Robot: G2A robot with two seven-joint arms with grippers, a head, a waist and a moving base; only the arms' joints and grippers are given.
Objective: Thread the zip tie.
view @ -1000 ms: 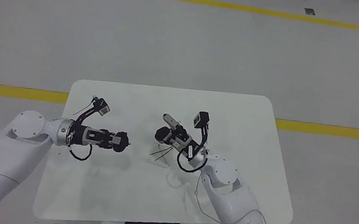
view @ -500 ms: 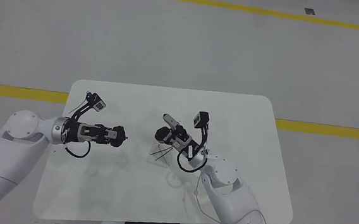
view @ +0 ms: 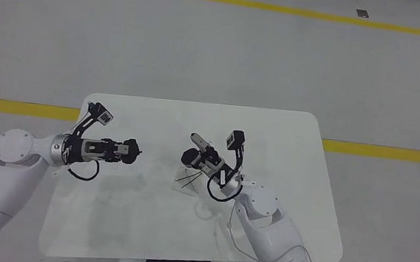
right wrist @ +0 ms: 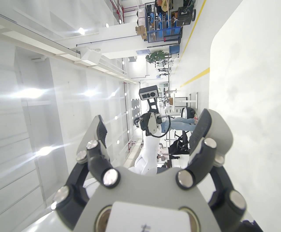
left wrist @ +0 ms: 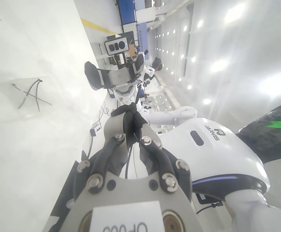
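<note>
White table (view: pixel 298 138) holds everything. The left arm (view: pixel 23 153) has pulled back toward 9 o'clock since a second ago. Its left gripper (view: pixel 130 151) now sits farther from the middle of the table and a bit more toward 12 o'clock. The right arm (view: pixel 263 209) has stayed where it was, and the zip ties (view: pixel 187 180) have not moved.

The left gripper has its fingers pressed together. A black crumpled bit (left wrist: pixel 131 118) sits at the tips, and I cannot tell what it is. This gripper is over the table, well apart from the zip ties, at 9 o'clock from them.

The right gripper (right wrist: pixel 152 122) is spread wide with nothing between its fingers. It is near the zip ties, at 12 o'clock from them.

The zip ties are thin and black. They lie flat on a clear plastic sheet (left wrist: pixel 8 105) near the middle of the table. They cross each other like an X, so their long sides point different ways. From above they are too small to tell which way.
</note>
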